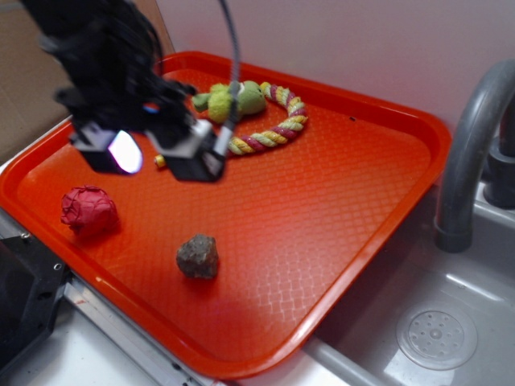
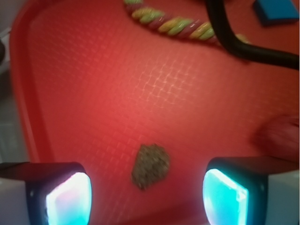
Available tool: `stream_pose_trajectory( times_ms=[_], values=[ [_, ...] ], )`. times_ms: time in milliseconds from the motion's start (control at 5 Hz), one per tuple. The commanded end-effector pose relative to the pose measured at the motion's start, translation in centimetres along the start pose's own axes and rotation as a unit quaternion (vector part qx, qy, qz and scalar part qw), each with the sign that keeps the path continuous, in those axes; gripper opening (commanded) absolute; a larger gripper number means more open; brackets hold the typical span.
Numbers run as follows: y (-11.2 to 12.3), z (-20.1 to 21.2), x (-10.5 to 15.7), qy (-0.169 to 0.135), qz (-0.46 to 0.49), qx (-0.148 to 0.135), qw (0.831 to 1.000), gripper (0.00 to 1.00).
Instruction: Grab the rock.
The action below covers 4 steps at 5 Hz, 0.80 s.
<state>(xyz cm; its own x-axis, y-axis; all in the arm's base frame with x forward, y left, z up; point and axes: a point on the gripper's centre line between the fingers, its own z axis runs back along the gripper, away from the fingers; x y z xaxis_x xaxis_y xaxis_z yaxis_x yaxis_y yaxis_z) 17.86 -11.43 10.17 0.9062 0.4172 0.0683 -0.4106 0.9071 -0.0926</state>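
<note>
The rock [image 1: 198, 256] is a small lumpy grey-brown stone lying on the orange tray [image 1: 354, 185] near its front edge. In the wrist view the rock [image 2: 150, 165] lies on the tray below and between my two fingers. My gripper [image 1: 157, 157] hangs open and empty in the air above the tray's left part, up and to the left of the rock. In the wrist view the gripper [image 2: 146, 197] shows two glowing pads [image 2: 70, 197] wide apart, with nothing between them.
A red wrinkly ball [image 1: 88, 209] lies left of the rock. A green plush toy with a striped rope ring [image 1: 265, 121] lies at the tray's back. A blue block [image 2: 276, 10] shows in the wrist view. A grey faucet [image 1: 471, 145] and sink stand to the right.
</note>
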Motion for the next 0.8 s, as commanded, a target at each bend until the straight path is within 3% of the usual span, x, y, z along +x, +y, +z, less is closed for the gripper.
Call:
stream_pose_trajectory(
  times_ms=[0,400,600],
  values=[
    [-0.7,-3.0,-0.4,0.005,-0.015,0.024,1.000,1.00],
    [1.1,-5.7,-0.9,0.013,-0.018,0.053,0.998,1.00],
    [0.6,-7.0,-1.1,-0.004,-0.033,0.058,0.998,1.00]
  ],
)
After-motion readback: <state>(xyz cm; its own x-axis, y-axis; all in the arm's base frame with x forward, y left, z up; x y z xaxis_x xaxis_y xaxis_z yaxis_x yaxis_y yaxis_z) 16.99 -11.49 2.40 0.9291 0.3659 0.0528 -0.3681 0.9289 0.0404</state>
